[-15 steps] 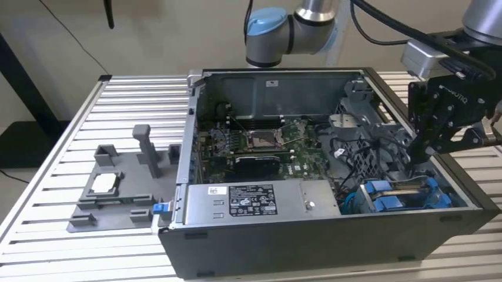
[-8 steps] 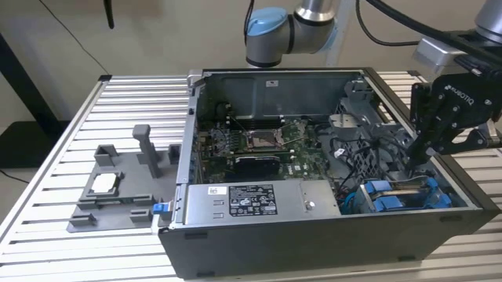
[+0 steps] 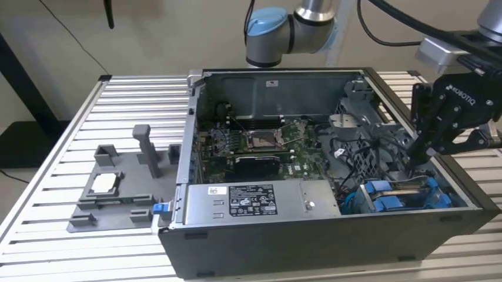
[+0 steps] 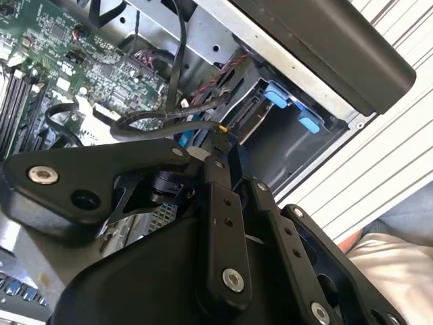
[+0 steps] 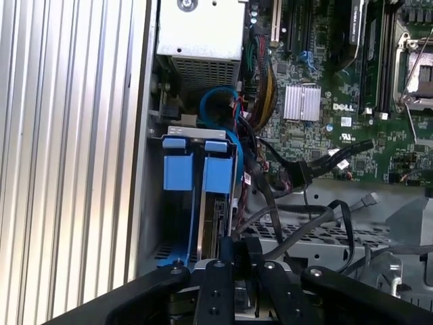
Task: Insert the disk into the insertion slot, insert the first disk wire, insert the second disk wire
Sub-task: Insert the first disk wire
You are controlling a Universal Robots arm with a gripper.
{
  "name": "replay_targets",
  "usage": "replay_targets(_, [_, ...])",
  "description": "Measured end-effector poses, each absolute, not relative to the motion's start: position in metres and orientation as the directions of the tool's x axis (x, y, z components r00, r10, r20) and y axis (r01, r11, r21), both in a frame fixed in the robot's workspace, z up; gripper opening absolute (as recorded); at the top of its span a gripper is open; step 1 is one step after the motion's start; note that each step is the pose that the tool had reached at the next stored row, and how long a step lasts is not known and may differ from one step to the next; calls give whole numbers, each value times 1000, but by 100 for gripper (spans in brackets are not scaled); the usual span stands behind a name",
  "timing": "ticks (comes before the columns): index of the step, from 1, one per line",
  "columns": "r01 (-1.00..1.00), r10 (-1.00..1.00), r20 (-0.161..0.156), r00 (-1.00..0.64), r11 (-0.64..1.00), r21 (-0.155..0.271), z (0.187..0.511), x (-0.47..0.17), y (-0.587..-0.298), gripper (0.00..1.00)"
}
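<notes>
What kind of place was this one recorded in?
Probably a robotics lab or an assembly test bench. An open desktop computer case sits on a slatted aluminium table, a grey fixture tray lies beside it, and a robot arm reaches over the case.

One PC case [image 3: 274, 252], one power-supply box [image 3: 259, 200], one fixture tray [image 3: 110, 204], one gripper [image 3: 419, 157] and several blue tabs [image 5: 177, 172] get counted here.
</notes>
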State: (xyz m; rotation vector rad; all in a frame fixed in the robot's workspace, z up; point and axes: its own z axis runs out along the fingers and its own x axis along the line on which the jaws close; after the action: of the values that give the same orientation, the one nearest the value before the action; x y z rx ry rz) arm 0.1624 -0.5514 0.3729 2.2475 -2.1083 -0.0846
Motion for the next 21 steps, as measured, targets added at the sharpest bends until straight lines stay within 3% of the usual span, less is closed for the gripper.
replay_targets(7, [-990, -998, -3, 64, -64, 125, 369, 173, -553, 19])
replay_targets(21, [-986, -998, -5, 64, -64, 155, 361, 178, -557, 19])
